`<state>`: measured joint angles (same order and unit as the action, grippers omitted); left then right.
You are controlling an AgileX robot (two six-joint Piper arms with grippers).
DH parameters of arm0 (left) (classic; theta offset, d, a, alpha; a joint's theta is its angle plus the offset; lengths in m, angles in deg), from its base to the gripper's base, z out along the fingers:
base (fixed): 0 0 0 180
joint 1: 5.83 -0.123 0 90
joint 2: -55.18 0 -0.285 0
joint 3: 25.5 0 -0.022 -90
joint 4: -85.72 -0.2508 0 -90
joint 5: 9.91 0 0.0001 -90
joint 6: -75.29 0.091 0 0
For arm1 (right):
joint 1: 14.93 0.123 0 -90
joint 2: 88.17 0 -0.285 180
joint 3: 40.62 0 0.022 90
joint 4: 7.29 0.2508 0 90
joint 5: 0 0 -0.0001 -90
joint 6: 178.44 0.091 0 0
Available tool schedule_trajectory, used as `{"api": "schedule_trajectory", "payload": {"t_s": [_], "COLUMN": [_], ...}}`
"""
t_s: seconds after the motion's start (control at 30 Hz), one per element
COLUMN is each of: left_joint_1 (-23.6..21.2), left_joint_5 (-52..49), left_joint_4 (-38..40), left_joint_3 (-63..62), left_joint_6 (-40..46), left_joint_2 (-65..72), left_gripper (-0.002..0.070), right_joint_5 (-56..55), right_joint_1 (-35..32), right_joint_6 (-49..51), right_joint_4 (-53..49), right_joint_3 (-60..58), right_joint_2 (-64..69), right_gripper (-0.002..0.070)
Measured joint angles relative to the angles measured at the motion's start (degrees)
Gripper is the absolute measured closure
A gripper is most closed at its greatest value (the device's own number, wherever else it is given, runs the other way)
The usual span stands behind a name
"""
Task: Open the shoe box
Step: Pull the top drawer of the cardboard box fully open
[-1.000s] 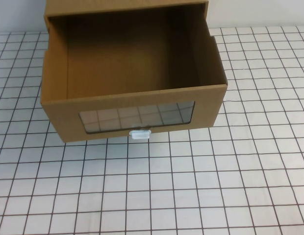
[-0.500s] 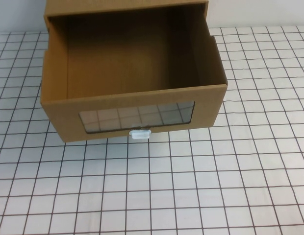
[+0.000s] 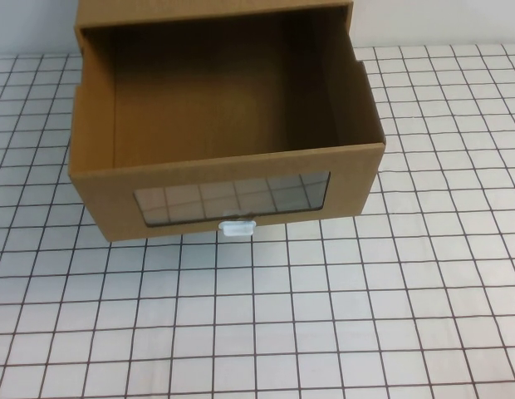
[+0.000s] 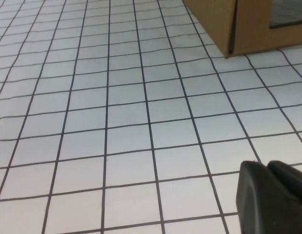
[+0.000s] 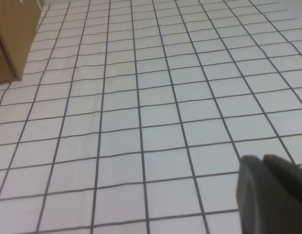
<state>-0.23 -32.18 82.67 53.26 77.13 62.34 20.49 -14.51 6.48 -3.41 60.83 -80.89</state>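
Brown cardboard, the shoe box (image 3: 357, 179) sat toward 12 o'clock on the gridded table (image 3: 324, 316), its drawer (image 3: 216, 91) pulled out toward us, exactly as a second earlier; we saw nothing shifted. A white pull tab (image 3: 237, 227) hung at 6 o'clock under the front window (image 3: 232, 198). The left gripper (image 4: 268, 168) and right gripper (image 5: 263, 161) hovered over the grid, apart from the box, fingers pressed together, gripping nothing.

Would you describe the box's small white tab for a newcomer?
On the gridded white table, between the left gripper and right gripper, stands an open brown cardboard box. Beneath its clear front window juts a small plastic tab, its only white part.
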Motion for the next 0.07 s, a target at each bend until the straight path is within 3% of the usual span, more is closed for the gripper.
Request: {"api": "schedule_trajectory", "payload": {"t_s": [0.07], "left_joint_1": [0.00], "left_joint_5": [0.00], "left_joint_4": [0.00], "left_joint_3": [0.00], "left_joint_6": [0.00], "left_joint_2": [0.00], "left_gripper": [0.0679], "right_joint_5": [0.00], "right_joint_1": [0.00], "right_joint_6": [0.00], "right_joint_4": [0.00], "right_joint_3": [0.00], "right_joint_2": [0.00], "right_gripper": [0.0689]}}
